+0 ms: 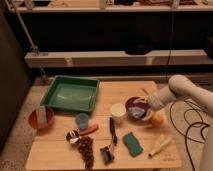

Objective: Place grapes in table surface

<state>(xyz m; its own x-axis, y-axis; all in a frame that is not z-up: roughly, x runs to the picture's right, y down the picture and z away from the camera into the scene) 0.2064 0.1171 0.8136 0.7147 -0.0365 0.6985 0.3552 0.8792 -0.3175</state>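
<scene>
The grapes (pixel 86 150), a dark purple-brown elongated bunch, lie on the light tan table surface (pixel 55 152) near its front edge, left of centre. My gripper (pixel 143 108) is at the end of the white arm (pixel 180 90) that comes in from the right. It hangs over the dark purple bowl (pixel 135 108) at the table's right side, well away from the grapes. Nothing shows in its grasp.
A green tray (pixel 70 94) sits back left and an orange bowl (pixel 41 119) at the left edge. Near the grapes are a blue cup (pixel 82 120), an orange-red piece (pixel 90 130), a black clip tool (pixel 107 153), a green sponge (pixel 132 143), a white cup (pixel 118 112) and a pale piece (pixel 160 145).
</scene>
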